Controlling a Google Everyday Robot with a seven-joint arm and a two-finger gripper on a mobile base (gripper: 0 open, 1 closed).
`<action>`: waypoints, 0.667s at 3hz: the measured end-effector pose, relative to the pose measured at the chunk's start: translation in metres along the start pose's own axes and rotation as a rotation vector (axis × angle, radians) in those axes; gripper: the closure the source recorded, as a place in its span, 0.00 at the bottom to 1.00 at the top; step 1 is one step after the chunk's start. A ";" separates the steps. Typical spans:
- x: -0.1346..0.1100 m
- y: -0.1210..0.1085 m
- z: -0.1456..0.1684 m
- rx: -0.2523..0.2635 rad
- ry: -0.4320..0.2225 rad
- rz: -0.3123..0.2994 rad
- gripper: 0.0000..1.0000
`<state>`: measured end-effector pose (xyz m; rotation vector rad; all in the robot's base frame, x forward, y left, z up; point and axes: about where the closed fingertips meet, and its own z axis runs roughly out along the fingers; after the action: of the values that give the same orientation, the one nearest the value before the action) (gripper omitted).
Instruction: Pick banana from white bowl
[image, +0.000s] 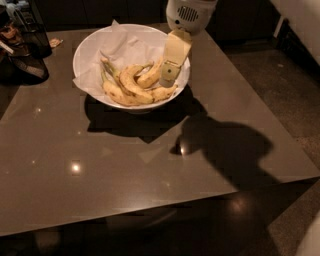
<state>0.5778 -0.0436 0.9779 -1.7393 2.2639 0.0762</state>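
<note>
A large white bowl (92, 42) lined with crumpled white paper sits at the far middle of the dark table. A bunch of yellow bananas (132, 85) lies in its near half. My gripper (167, 80) hangs from the white arm head at the top, over the bowl's right side. Its cream-coloured fingers (172, 57) point down and hover above the right end of the bananas.
The dark glossy table (125, 170) runs to a near edge and a right edge, with floor beyond on the right. Dark containers and clutter (25, 45) stand at the far left corner. The arm casts a large shadow on the table's right side.
</note>
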 end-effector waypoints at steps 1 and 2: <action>-0.010 0.000 0.002 -0.018 -0.038 0.011 0.00; -0.027 0.008 0.006 -0.087 -0.062 0.009 0.00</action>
<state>0.5779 -0.0148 0.9775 -1.7442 2.2549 0.2310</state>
